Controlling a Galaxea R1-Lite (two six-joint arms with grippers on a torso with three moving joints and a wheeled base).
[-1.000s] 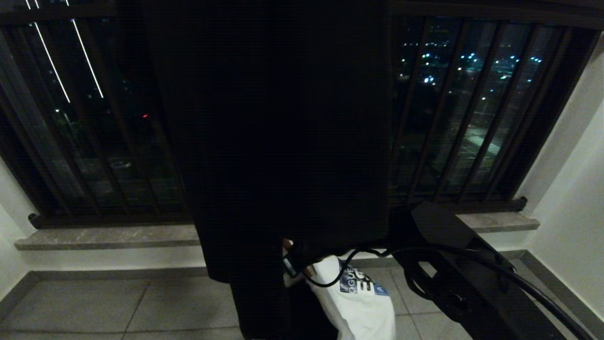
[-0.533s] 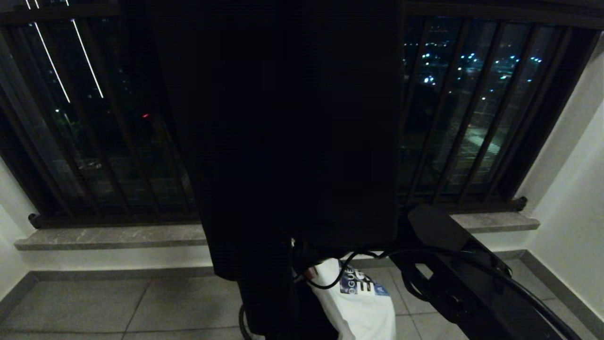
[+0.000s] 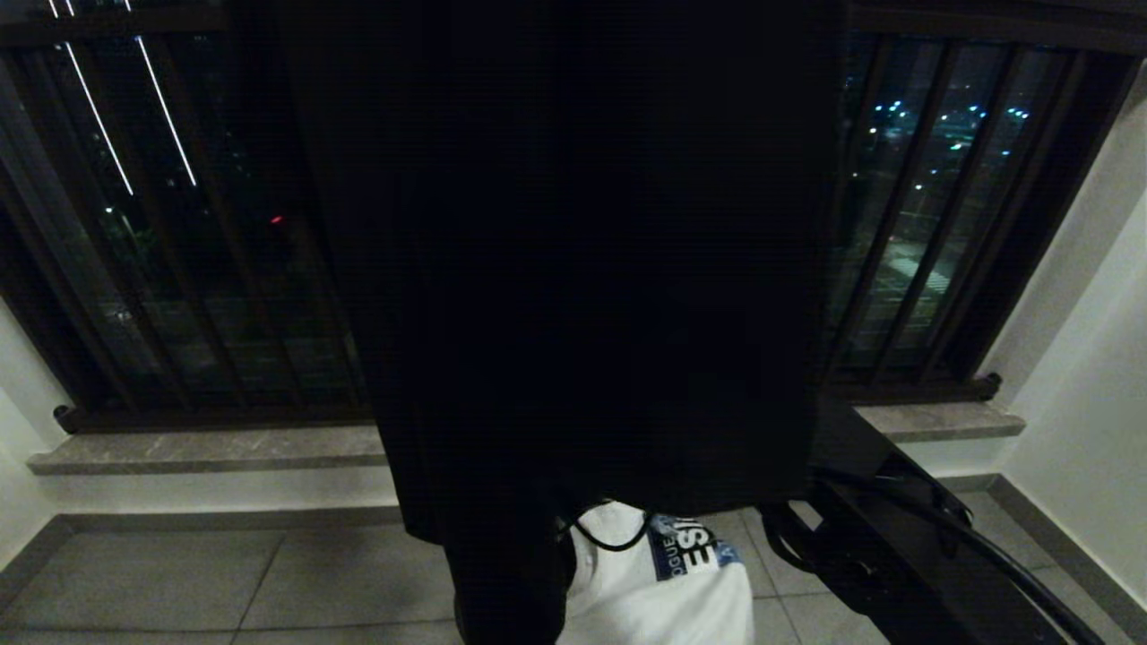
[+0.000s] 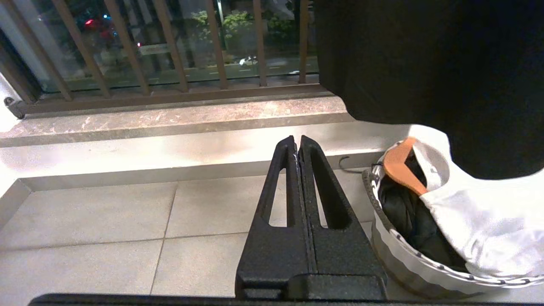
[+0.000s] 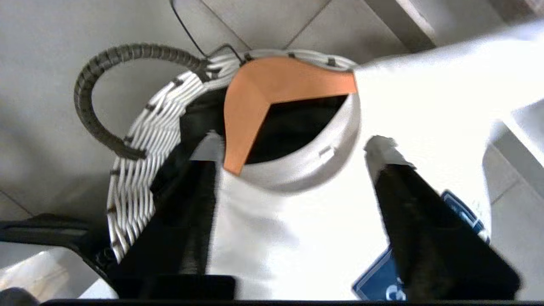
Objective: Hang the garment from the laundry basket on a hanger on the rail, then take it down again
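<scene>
Night-time balcony tiles and a barred window [image 3: 941, 206] frame the scene as the right gripper [image 5: 293, 170] hangs over the laundry basket [image 5: 136, 178] with its jaws spread wide on either side of the white T-shirt [image 5: 425, 123] and gripping nothing. A second ago, in the head view, the shirt hung higher and more bunched beneath the dark hanging cloth [image 3: 573, 251]; now it has dropped and lies broader at about six o'clock in that view, its blue printed patch [image 3: 690, 551] lower and tilted. The shirt rests on top of the basket, with the orange wooden hanger [image 5: 259, 97] showing through its neck opening at roughly twelve o'clock from the gripper. The hanging cloth has also swung toward three o'clock, covering more of the window. Judging by this, the shirt has just been let go into the basket and is again in the basket. The left gripper [image 4: 297, 146] is parked, jaws pressed together, with the basket at its three o'clock.
</scene>
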